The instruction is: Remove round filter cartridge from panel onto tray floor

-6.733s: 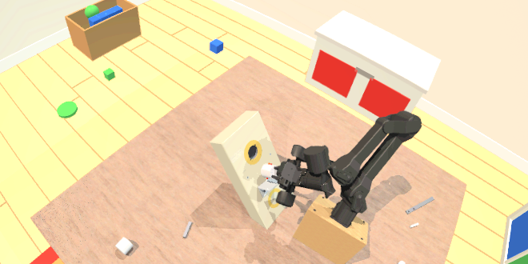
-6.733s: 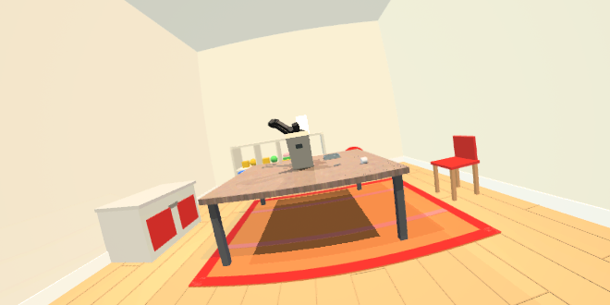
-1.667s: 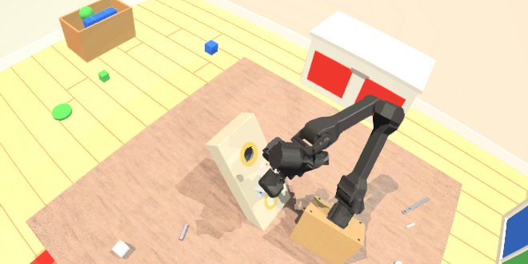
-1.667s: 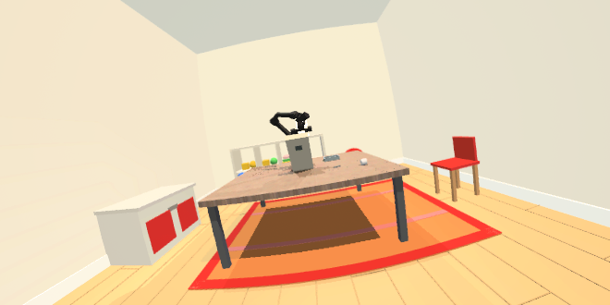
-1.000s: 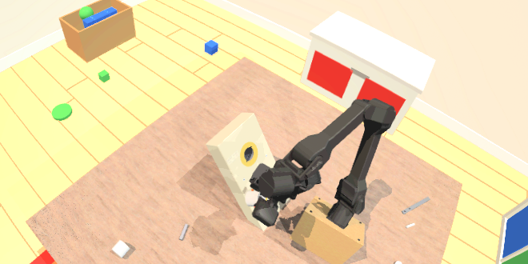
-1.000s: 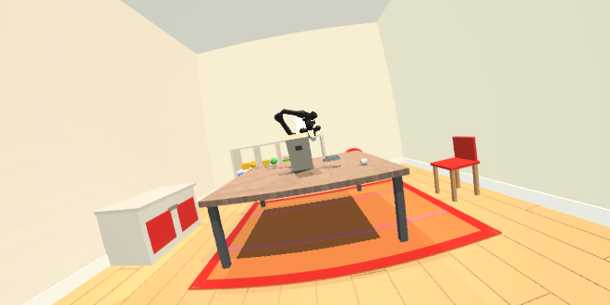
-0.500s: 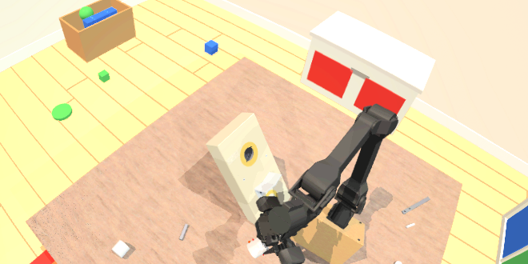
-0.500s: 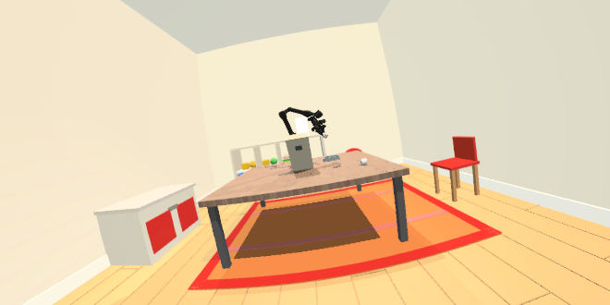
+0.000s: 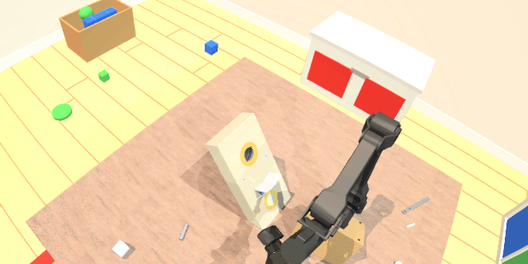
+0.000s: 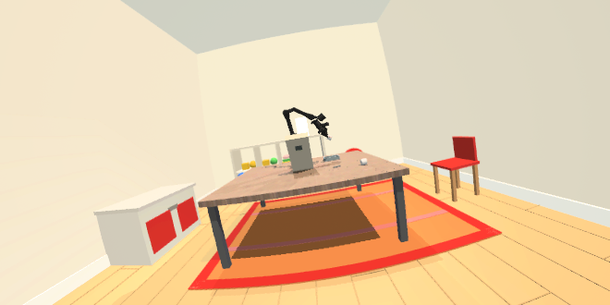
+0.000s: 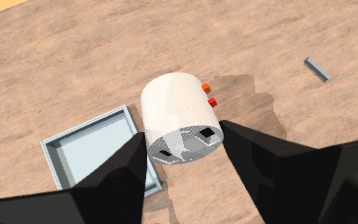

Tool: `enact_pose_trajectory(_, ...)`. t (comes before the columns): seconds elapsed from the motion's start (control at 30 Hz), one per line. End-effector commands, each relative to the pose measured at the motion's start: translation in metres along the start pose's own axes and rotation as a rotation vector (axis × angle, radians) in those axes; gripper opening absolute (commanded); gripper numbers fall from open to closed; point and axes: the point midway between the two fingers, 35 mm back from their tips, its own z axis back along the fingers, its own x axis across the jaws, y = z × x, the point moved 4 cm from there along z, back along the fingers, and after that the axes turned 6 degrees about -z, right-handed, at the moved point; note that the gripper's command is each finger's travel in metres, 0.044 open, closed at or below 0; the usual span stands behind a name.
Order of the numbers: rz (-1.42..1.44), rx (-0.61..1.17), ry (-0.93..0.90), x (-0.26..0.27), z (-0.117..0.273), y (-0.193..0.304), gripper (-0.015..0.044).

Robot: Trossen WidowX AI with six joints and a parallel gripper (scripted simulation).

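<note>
The white round filter cartridge [image 11: 177, 102] is out of the panel, held between the two fingertips of my gripper [image 11: 182, 132] [image 10: 328, 138]. Its slotted grey face points toward the wrist camera, and small orange and red tabs stick out of its side. The tray [image 11: 82, 124] [image 10: 331, 158] is pale blue-grey and shallow; in the wrist view it lies below the cartridge, to the left and partly behind the left finger. The cartridge is above table height. The service panel [image 9: 230, 158] [image 10: 300, 160] stands tilted, its upper yellow-ringed opening [image 9: 249, 154] dark. In the top view the fingertips and tray are out of view.
A white flap [image 9: 269, 183] juts from the panel above a lower yellow ring [image 9: 270, 199]. A grey bar [image 9: 184, 232] [image 11: 317, 69] and a white block [image 9: 121, 249] [image 10: 363, 162] lie on the table. A tan box [image 9: 346, 242] is beside the arm.
</note>
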Motion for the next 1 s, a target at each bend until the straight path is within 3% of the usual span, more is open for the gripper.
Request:
enact_pose_trajectory(0.0,0.069,-0.001,-0.045,0.021,-0.014,0.01,0.0)
enact_pose_trajectory(0.5,0.39,0.032,-0.232,0.092,-0.072,0.087,0.0)
enact_pose_trajectory(0.97,0.421,0.037,-0.249,0.096,-0.099,0.107,0.0)
